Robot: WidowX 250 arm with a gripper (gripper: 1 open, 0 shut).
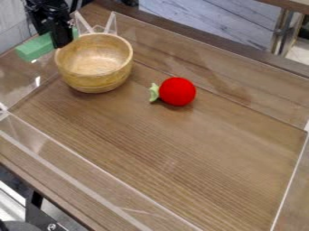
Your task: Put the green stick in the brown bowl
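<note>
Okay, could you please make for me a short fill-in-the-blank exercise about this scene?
The round bowl is made of ____. The ball on the table is coloured ____. The block at the gripper is coloured ____.

Missing words: wood; red; green.

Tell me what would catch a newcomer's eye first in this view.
Probably the bright red ball, sitting on the wooden table right of the bowl, with a small pale green bit at its left side. Next, the round light-tan bowl toward the upper left, and the mint-green stick just left of it, below the dark gripper at the picture's upper left.
</note>
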